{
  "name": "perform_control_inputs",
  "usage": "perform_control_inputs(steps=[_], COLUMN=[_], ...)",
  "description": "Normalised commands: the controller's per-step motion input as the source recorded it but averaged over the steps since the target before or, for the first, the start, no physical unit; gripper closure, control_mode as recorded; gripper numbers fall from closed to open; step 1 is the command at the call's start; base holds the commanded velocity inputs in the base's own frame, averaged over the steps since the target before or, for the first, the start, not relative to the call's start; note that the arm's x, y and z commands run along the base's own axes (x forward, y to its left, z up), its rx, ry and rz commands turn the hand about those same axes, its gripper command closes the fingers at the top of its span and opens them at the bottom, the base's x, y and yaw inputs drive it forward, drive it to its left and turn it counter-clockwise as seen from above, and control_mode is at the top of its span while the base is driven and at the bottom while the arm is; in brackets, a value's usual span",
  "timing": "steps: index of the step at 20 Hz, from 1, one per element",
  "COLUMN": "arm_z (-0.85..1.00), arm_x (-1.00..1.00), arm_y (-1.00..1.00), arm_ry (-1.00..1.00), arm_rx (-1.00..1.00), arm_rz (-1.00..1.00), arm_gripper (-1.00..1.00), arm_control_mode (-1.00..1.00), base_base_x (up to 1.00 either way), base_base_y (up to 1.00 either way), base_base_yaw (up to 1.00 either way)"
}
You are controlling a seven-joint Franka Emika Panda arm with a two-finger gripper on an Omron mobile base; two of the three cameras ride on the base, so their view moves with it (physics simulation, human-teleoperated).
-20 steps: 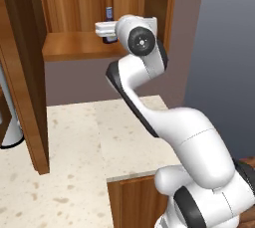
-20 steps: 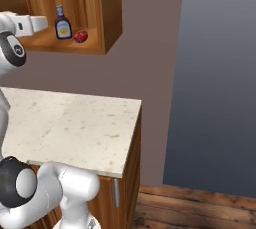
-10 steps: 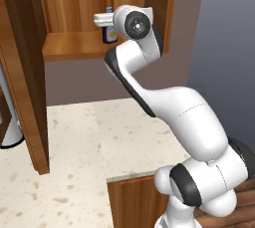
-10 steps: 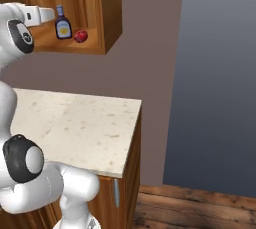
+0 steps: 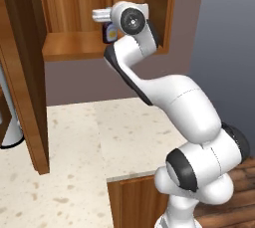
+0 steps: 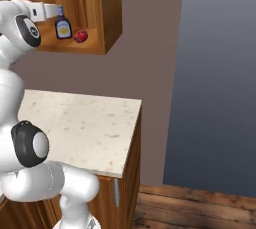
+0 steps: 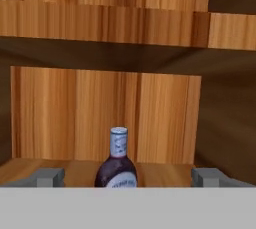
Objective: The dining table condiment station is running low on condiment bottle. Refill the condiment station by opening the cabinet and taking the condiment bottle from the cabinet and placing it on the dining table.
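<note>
In the left base view my arm has swung higher and further left than a second ago, so my wrist now sits in the open cabinet (image 5: 104,20) just in front of the bottle (image 5: 110,34), which is partly hidden behind it; the reddish-brown door (image 5: 22,72) stands open at the left, and the speckled beige worktop (image 5: 99,142) lies below. In the right base view my hand has climbed from shelf height to the bottle's neck; the bottle (image 6: 63,24) is dark with rounded shoulders, a narrow neck and a yellow label, upright on the wooden shelf, with a small round red thing (image 6: 80,36) just to its right. The cabinet (image 6: 107,13) is smooth grained wood. In the hand view my gripper (image 7: 128,177) is spread wide, grey fingertips (image 7: 47,177) far apart at either side, holding and touching nothing; the bottle (image 7: 117,162), pale blue-grey cap up, stands between them further in, before the cabinet (image 7: 165,118) back panel.
</note>
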Motion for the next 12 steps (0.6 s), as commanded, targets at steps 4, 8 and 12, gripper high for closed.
perform_control_inputs(steps=[4, 8, 12], arm_z=[0.0, -0.09, -0.12], arm_x=[0.37, 0.38, 0.31], arm_y=[0.1, 0.27, 0.06], arm_ry=[-0.01, 0.0, 0.0], arm_rx=[0.0, 0.0, 0.0], arm_rz=[0.0, 0.0, -0.01], arm_gripper=[-1.0, -1.0, -1.0], arm_control_mode=[-1.0, -1.0, -1.0], base_base_x=[0.0, 0.0, 0.0], base_base_y=[0.0, 0.0, 0.0], base_base_yaw=[0.0, 0.0, 0.0])
